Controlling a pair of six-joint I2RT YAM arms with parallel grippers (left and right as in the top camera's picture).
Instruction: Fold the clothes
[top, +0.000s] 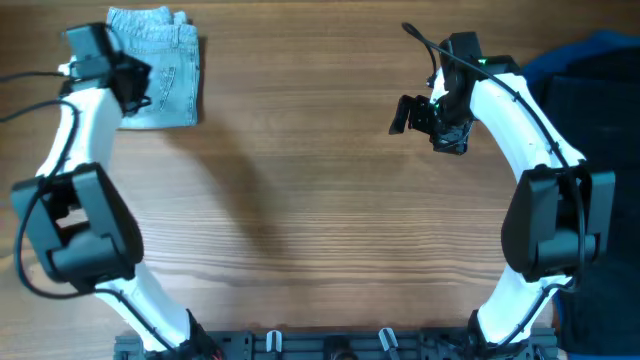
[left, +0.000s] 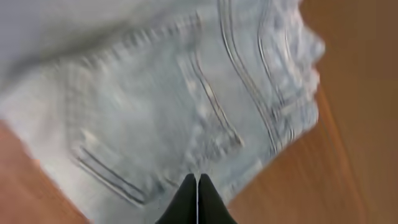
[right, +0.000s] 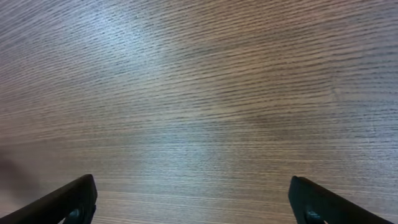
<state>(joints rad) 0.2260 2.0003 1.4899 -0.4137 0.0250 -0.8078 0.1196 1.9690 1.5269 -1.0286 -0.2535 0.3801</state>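
So the denim shorts (top: 160, 65) are sitting in the far left corner of the worktop (top: 320, 220), folded into a compact rectangle. Their far edge runs right up near the far border of the overhead view and the right edge is pretty straight. The near edge is partly under the left arm, so I can't see all of it.

The middle of the worktop is a wide stretch of bare wood grain from the shorts across to the right arm, and all the way to the near edge where the arm bases sit.

The left claw (left: 197, 186) is clenched, with both fingers pressed flat together and nothing pinched between them. The tips are over the denim near a stitched back pocket. The wrist view is blurry, but they're above the cloth, not touching it.

The right claw (top: 415, 115) is on the far right side, well apart from the shorts. It's released and spread wide, and its wrist view shows only wood between the fingers (right: 68, 202), so it's holding nothing.

At the far right edge there's a heap of black fabric (top: 580, 100) with some bright blue fabric (top: 605, 42) showing at its far side, partly behind the right arm
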